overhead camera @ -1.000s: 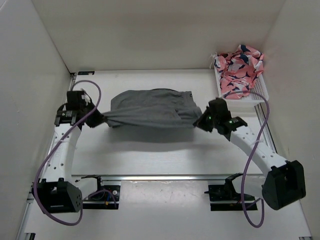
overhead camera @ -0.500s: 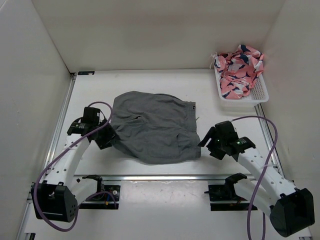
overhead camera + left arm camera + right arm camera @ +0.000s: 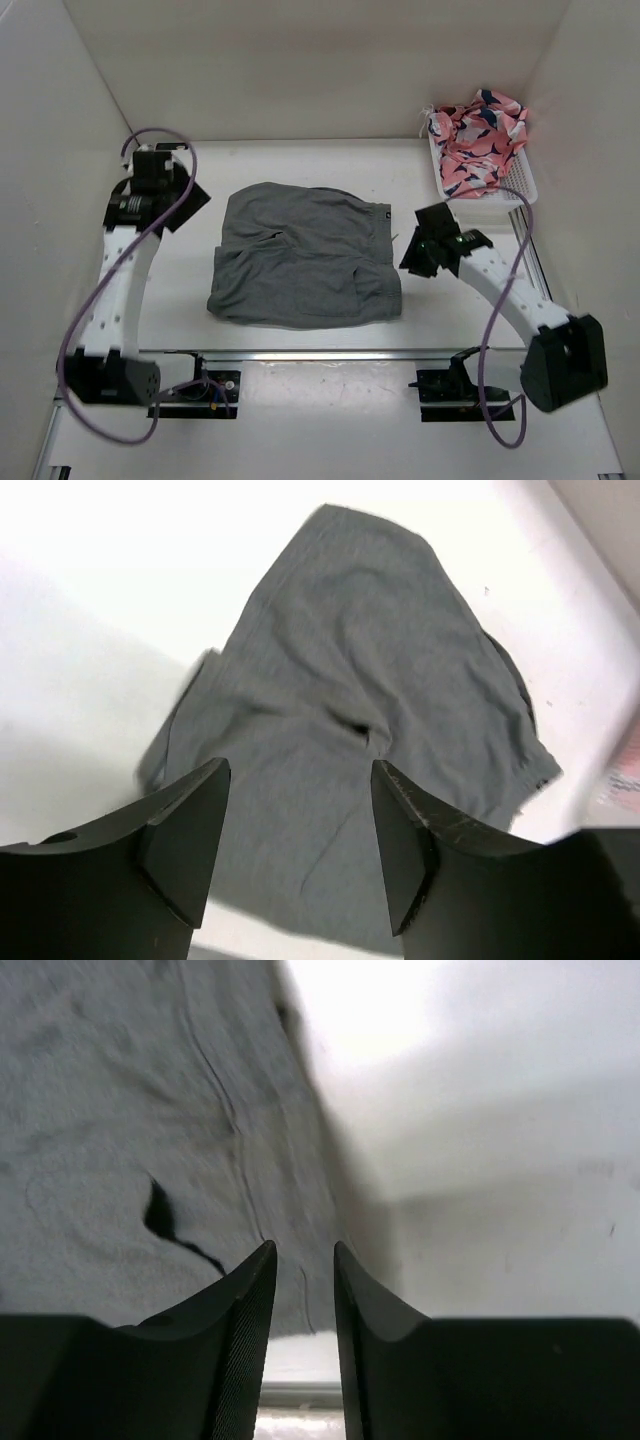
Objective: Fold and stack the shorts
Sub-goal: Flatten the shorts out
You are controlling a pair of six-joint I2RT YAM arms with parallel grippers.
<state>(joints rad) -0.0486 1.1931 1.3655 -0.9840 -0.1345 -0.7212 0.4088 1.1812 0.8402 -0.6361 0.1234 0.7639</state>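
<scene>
We see plain mid-grey soft cloth shorts [image 3: 305,265] lying spread on the white table [image 3: 300,165] between the arms, touching neither. Left gripper [image 3: 300,778] is spread wide and right gripper [image 3: 305,1252] barely parted, both empty. We judge the cloth light and limp, best pinched at two edge corners.

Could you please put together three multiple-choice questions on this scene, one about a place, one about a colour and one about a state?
1. Where is the pink patterned cloth?
A) hanging on the back wall
B) in the white basket at the far right
C) on top of the shorts

2. What colour are the shorts lying flat?
A) grey
B) blue
C) red

3. How is the left gripper?
A) shut on the shorts
B) shut on the basket
C) open and empty

Answers:
B: the cloth is heaped in the basket.
A: the top view shows plain grey cloth.
C: its jaws stand apart with nothing between.
</scene>
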